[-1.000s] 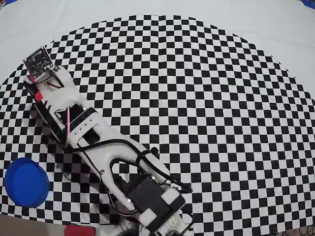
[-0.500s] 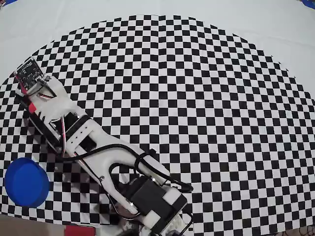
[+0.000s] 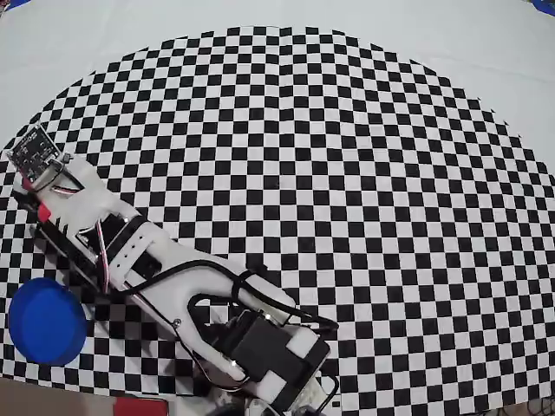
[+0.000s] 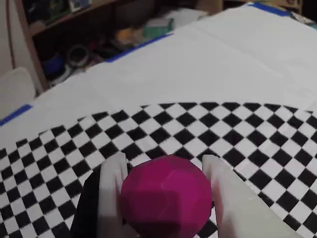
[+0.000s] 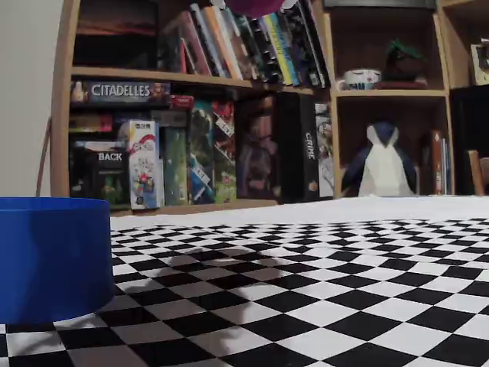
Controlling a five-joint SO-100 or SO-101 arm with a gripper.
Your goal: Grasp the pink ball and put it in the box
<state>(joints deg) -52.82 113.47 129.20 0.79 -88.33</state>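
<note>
In the wrist view the pink ball, a faceted magenta sphere, sits clamped between two white fingers of my gripper, which is shut on it above the checkered mat. The fixed view catches only the ball's underside at the top edge, high above the mat. The box is a round blue tub at the lower left of the overhead view, and it fills the left of the fixed view. From overhead, the arm's wrist with its camera board hides ball and gripper, a few squares above the box.
The white arm lies diagonally from its base at the bottom edge. A small red block sits at the bottom edge beside the base. White cloth surrounds the checkered mat. Bookshelves stand behind the table.
In the overhead view the arm's wrist end has swung left and downward, closer to the blue box. The box has not moved.
</note>
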